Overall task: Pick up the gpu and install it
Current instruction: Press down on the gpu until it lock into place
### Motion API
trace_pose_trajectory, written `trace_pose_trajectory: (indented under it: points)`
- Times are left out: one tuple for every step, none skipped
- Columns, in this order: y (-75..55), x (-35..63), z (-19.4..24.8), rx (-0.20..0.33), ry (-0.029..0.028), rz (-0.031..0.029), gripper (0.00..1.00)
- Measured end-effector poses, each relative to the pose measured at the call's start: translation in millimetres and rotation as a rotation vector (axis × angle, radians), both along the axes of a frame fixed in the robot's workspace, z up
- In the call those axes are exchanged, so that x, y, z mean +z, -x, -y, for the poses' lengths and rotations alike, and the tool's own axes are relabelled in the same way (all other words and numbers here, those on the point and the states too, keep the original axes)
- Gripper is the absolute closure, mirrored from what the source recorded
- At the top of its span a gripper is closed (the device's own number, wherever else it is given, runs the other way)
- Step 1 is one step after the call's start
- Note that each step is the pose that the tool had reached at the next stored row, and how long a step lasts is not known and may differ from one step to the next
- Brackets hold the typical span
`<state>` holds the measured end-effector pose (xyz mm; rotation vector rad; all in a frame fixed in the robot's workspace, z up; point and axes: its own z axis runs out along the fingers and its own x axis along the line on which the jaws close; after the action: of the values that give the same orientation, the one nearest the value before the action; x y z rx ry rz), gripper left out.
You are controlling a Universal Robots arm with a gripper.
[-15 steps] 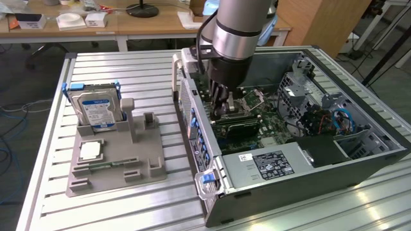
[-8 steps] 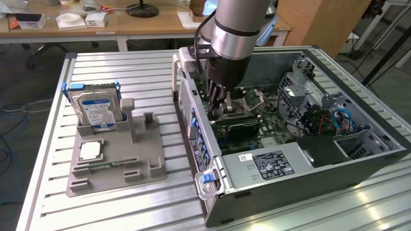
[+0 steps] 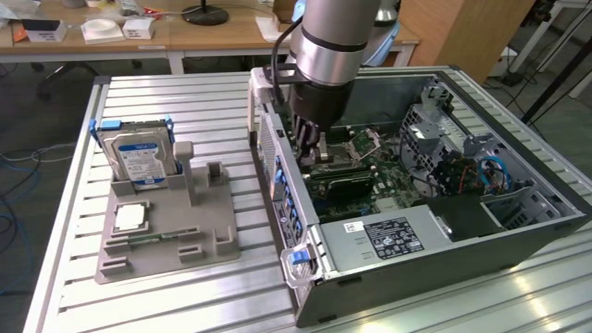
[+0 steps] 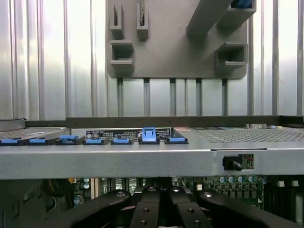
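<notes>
Black flat gpu (image 3: 340, 182) lies inside the case beneath the claw (image 3: 310, 154).

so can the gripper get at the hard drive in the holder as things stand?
Probably yes. The hard drive stands upright in the grey holder, nothing over it. The gripper sits down inside the open case, so it must clear the case wall first.
</notes>
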<state>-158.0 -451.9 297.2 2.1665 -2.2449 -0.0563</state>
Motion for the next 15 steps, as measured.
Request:
trace_pose_trajectory:
  points:
    - [0.7, 0.0, 0.0, 0.0, 0.0, -0.0002, 0.89]
    - [1.4, -0.1, -0.1, 0.0, -0.0003, -0.0008, 0.89]
    - [1.7, 0.0, -0.1, 0.0, -0.0002, -0.0006, 0.89]
    - [1.8, 0.0, 0.0, 0.0, -0.0001, -0.0006, 0.89]
    - [1.9, 0.0, 0.0, 0.0, 0.0, -0.0008, 0.89]
    - [1.9, 0.1, 0.0, 0.0, 0.0001, -0.001, 0.89]
    - [2.0, 0.4, 0.0, 0.0, 0.0, -0.0012, 0.89]
    - [2.2, 1.3, 0.1, 0.0, 0.0001, -0.0015, 0.89]
    - [2.2, 3.0, 0.0, 0.0, 0.0003, -0.002, 0.89]
    - [2.3, 4.7, 0.0, -0.001, 0.0001, -0.0022, 0.89]
    - [2.3, 6.1, -0.1, -0.001, 0.0, -0.0019, 0.89]
    - [2.7, 6.4, 0.0, -0.001, -0.0001, -0.0018, 0.89]
    - [3.1, 6.4, 0.1, 0.0, 0.0, -0.0019, 0.89]
    - [3.8, 6.4, 0.4, 0.0, 0.0006, -0.0018, 0.89]
    - [4.7, 6.5, 0.9, 0.0, 0.0023, -0.0021, 0.89]
